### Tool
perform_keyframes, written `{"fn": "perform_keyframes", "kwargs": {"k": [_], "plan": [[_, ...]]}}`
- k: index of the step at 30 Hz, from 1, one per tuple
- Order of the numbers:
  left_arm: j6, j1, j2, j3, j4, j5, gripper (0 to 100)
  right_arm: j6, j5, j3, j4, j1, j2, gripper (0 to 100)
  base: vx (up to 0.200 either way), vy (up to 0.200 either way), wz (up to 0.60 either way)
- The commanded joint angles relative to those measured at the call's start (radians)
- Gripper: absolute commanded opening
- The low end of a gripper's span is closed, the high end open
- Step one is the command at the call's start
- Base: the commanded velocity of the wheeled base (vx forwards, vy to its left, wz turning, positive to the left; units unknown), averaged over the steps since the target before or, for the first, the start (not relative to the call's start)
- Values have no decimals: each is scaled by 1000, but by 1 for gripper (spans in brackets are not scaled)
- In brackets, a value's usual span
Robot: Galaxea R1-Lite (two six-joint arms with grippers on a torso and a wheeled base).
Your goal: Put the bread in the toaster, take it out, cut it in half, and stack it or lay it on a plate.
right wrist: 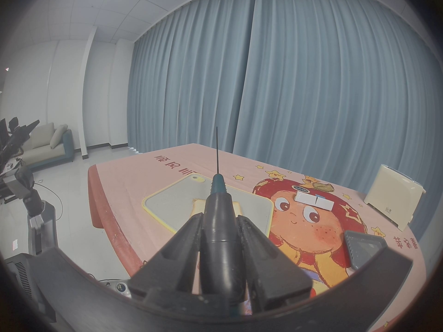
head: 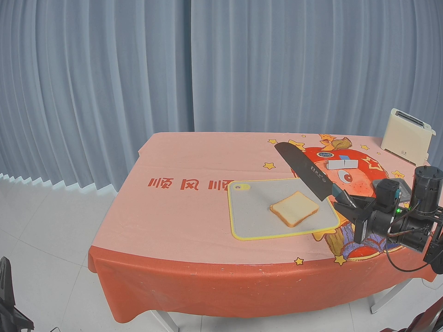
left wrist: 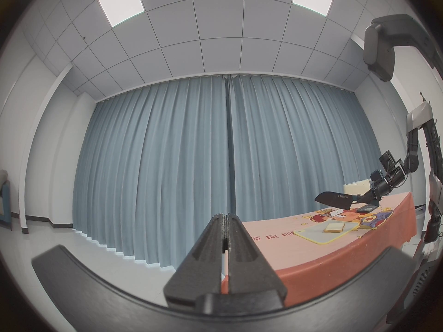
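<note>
Head view: the right tool, low at the table's right side, pinches a black knife by its handle. Its broad matte blade slants just beside the square bread slice, which lies flat on a grey, yellow-rimmed cutting board. Left wrist view: the left tool hangs off the table, jaws pressed together. Right wrist view: the blade, edge-on, seems raised over the bread slice.
</note>
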Motion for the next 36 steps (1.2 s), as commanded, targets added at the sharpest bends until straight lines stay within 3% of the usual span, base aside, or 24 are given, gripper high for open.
{"fn": "perform_keyframes", "kwargs": {"k": [1,11,22,36], "plan": [[0,0,96,16,-66,0,0,-2,2,0,-1,0,-2,0,0,0,0],[1,0,217,18,-186,-2,0,-3,2,5,1,3,-4,0,0,0,0],[0,-3,437,18,-414,-5,0,-3,2,3,1,3,-4,0,0,0,0],[0,-7,576,13,-534,-26,0,-3,2,5,3,5,-1,0,0,0,0]]}}
